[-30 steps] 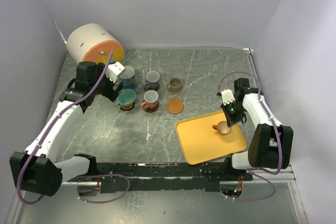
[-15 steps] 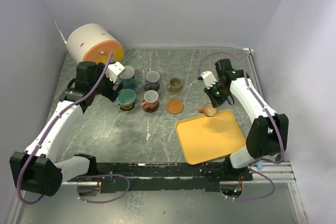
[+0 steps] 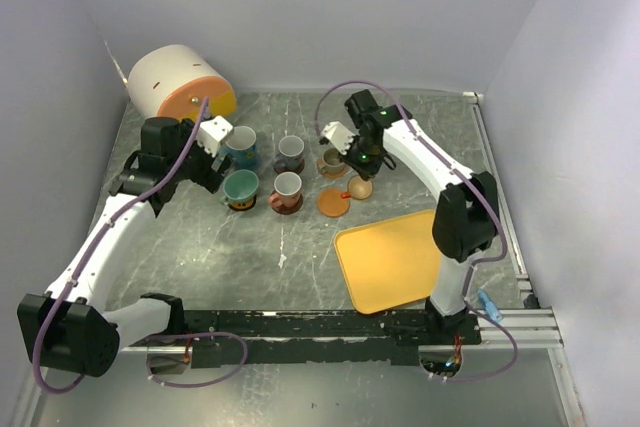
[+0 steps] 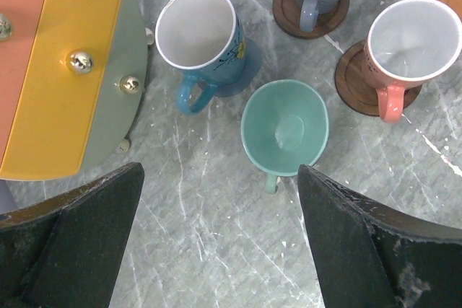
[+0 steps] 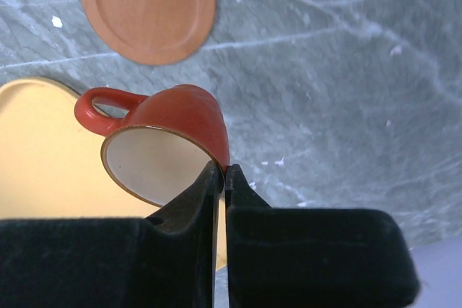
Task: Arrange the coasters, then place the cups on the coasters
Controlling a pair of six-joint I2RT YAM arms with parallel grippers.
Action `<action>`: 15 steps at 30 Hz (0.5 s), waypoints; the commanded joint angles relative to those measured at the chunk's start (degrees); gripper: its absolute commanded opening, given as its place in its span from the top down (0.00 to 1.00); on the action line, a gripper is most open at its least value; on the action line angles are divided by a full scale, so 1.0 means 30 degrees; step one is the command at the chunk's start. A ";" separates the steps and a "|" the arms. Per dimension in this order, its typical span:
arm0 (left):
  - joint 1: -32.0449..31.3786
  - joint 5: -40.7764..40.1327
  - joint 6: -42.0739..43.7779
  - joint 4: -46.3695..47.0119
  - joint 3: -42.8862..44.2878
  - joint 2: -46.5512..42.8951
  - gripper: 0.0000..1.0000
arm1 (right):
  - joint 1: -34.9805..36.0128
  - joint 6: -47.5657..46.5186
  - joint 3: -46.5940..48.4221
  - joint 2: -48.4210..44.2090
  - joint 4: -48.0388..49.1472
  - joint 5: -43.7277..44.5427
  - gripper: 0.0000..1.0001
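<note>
While the left arm holds the same pose as a second ago, the right arm has swung from the near right of the table (image 3: 300, 247) toward the far middle, carrying the red cup (image 3: 360, 188) with it. A second ago that cup hung over the yellow tray (image 3: 395, 262), and half a second ago it was at the tray's far edge. It is now off the tray, just right of the bare orange coaster (image 3: 333, 202) and just near of the olive cup (image 3: 332, 160). The right gripper (image 5: 222, 171) has its jaws pressed together on the cup's rim, one finger inside and one outside. The red cup (image 5: 180, 124) is tilted, its mouth turned up toward the wrist camera; it is glossy red outside and pale beige inside with a thin dark lip, its loop handle pointing left. The orange coaster (image 5: 148, 9) lies uncovered beyond it. The left gripper (image 4: 220, 171) hangs with its jaws wide apart above the teal cup (image 4: 285, 124) and blue cup (image 4: 196, 34), gripping nothing.
</note>
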 commanded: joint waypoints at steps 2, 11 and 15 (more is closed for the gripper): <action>0.0353 0.0588 -0.0342 0.0137 -0.0118 -0.0349 0.01 | 0.0815 -0.2130 0.2305 0.1513 -0.1121 -0.0011 1.00; 0.0697 0.0514 -0.0565 0.0323 -0.0238 -0.0495 0.01 | 0.1903 -0.3428 0.4507 0.4250 -0.2342 -0.0382 1.00; 0.0778 0.0103 -0.0718 0.0538 -0.0308 -0.0512 0.01 | 0.2183 -0.3598 0.4862 0.4903 -0.2434 -0.0503 1.00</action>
